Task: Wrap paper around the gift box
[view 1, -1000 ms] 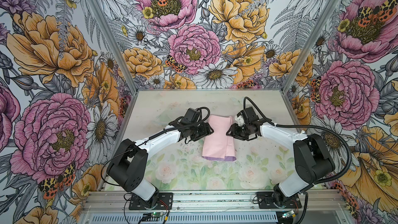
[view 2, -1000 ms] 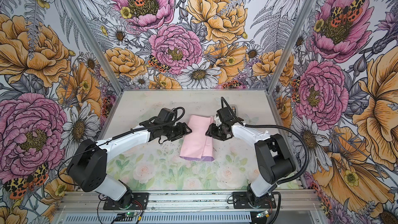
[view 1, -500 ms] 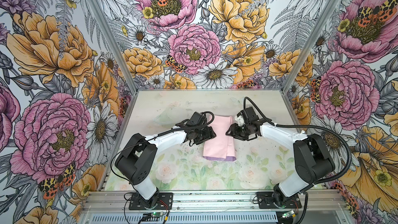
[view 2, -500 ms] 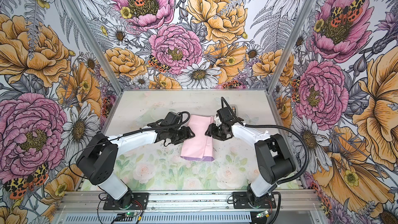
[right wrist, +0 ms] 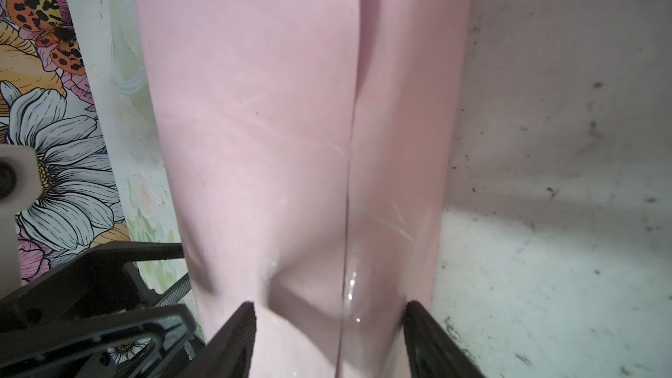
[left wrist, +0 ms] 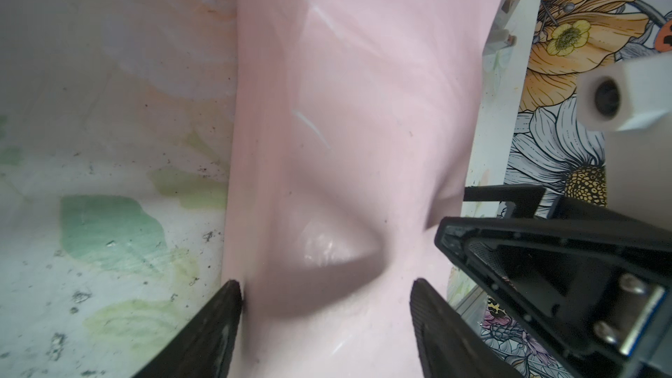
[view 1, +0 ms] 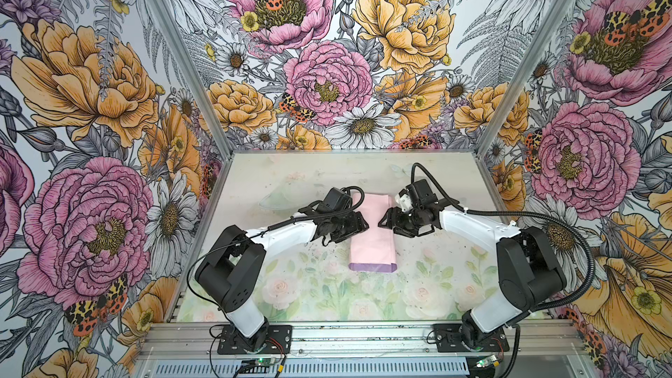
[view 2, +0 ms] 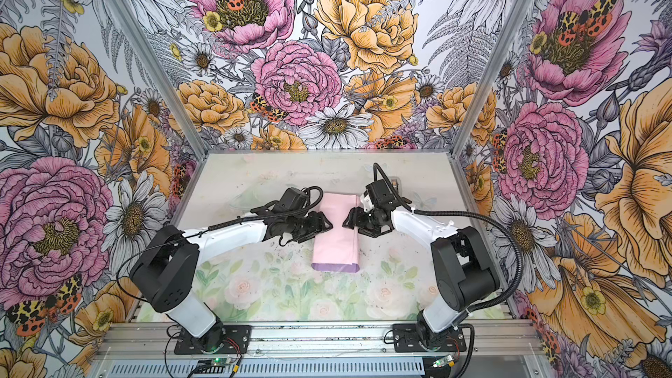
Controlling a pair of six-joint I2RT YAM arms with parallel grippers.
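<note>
The paper (view 1: 371, 245) is folded into a long pink packet in the middle of the table (view 1: 291, 285). The box is hidden inside it. Only a bump (left wrist: 320, 249) is shown under the pink, roughly halfway along. The left gripper (left wrist: 325, 287) and right gripper (right wrist: 329, 305) are set on opposite sides of the packet, nearly facing each other. Both sets of jaws are spread wide and straddle that bump, and nothing is pinched as far as can be told.

What could go wrong, imo:
- The seam (right wrist: 349, 161) along the top is just an overlap. A shiny patch is seen near it, but whether it's taped can't be told. If it isn't stuck, it can be expected to spring open once it's left alone.
- Both ends look unfolded, so the box could be slid out of place if the packet gets dragged or tipped.
- Thin paper could be dented or torn at the box corners if the jaws are closed hard.
- The grippers are parked close together, so a knock is possible if either is pushed across.

Orientation: the long axis runs from the front edge toward the back wall (view 1: 327, 85), slightly skewed. The pink face is up, and a purple strip (view 1: 371, 267) is shown at the near end.
</note>
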